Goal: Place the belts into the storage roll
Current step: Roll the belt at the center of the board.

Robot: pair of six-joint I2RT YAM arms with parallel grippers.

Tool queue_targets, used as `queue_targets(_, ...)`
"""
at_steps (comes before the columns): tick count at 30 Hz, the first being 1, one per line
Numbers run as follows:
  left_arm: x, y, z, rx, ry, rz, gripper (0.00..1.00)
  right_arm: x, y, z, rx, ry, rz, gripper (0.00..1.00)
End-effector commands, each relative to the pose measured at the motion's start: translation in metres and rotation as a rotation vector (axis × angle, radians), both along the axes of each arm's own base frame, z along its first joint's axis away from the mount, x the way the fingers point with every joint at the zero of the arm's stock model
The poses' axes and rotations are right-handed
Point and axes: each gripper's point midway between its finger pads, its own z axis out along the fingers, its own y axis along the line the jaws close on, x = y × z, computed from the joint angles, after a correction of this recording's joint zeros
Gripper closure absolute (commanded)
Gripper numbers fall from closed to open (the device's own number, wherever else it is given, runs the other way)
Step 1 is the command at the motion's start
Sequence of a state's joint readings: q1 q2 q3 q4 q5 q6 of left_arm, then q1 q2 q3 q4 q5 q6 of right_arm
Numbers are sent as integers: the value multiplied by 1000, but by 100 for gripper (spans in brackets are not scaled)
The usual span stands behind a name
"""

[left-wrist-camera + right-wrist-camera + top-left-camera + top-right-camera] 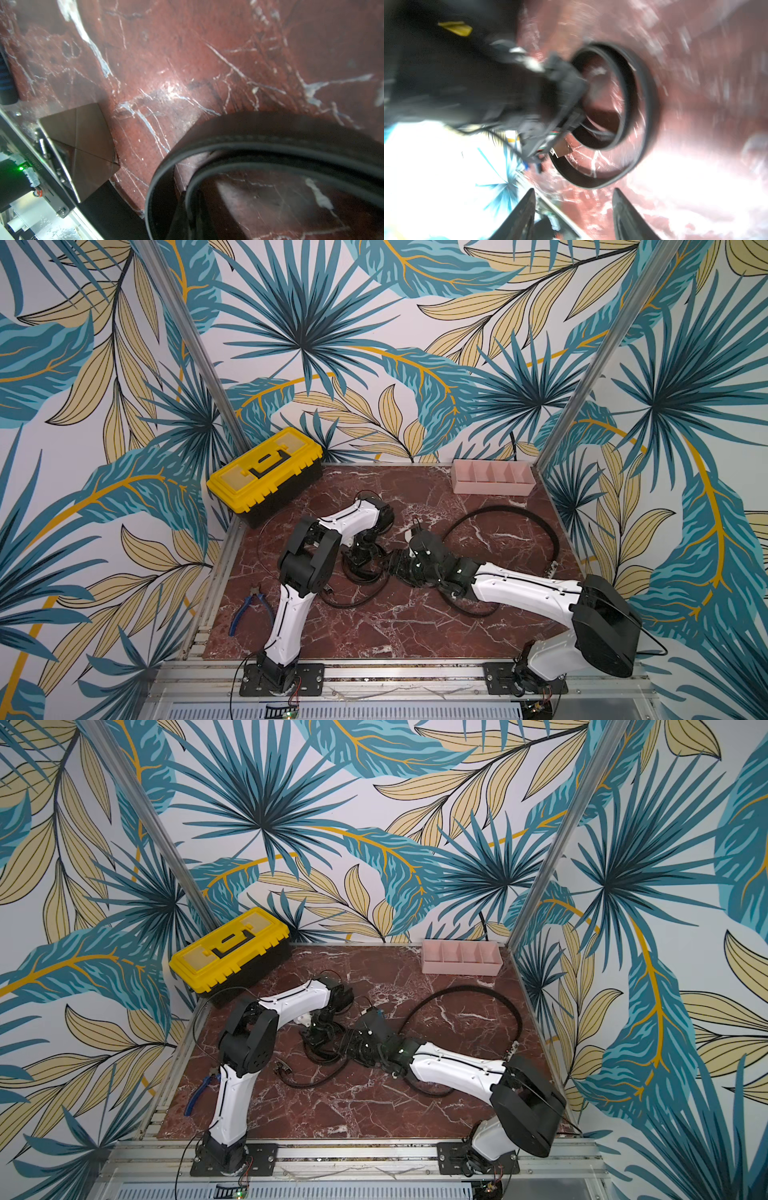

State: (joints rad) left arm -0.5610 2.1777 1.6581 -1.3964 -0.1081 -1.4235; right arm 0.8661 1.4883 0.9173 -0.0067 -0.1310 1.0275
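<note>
Storage roll [494, 488]: pink tray with four bays, seen only in both top views.
Loose belt [511, 510]: an open arc on the marble just in front of the storage roll, outside it.
Coiled belt [651, 108]: well apart from the storage roll, also outside it. My right wrist view shows its rings, blurred.
Buckle [79, 149]: flat beside the coil, sharp only in my left wrist view.
My left gripper [360, 560]: clenched at the coil. I cannot tell whether the strap is pinched.
My right gripper [575, 207]: fingers [525, 209] spread with nothing between them, facing the coil.
</note>
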Motion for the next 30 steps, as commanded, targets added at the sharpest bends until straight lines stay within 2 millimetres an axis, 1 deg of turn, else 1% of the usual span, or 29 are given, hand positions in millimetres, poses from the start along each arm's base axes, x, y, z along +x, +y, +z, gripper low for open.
queue_targets(1, -8, -12, -2, -73, 33, -5, 100, -18, -15, -35, -273, -168, 330, 42)
queue_targets(3, -7, -14, -1, -84, 34, -4, 100, -17, -15, -42, -337, -213, 421, 44)
queue_targets(5, -6, -17, -1, -102, 37, -3, 100, -15, -13, -48, -377, -246, 473, 48)
queue_targets(9, -2, -21, 2, -136, 39, -15, 100, -8, -9, -45, -394, -381, 532, 50)
queue_targets(16, 1, -23, 3, -164, 46, -51, 100, -4, 5, -40, -368, -525, 610, 53)
queue_targets(22, 4, -23, 4, -175, 38, -93, 100, -4, 16, -49, -344, -557, 666, 56)
queue_targets(26, 6, -22, 7, -185, 21, -114, 100, -2, 19, -53, -337, -592, 676, 57)
queue_targets(30, 7, -25, 7, -226, -2, -113, 100, 2, 21, -59, -337, -618, 677, 60)
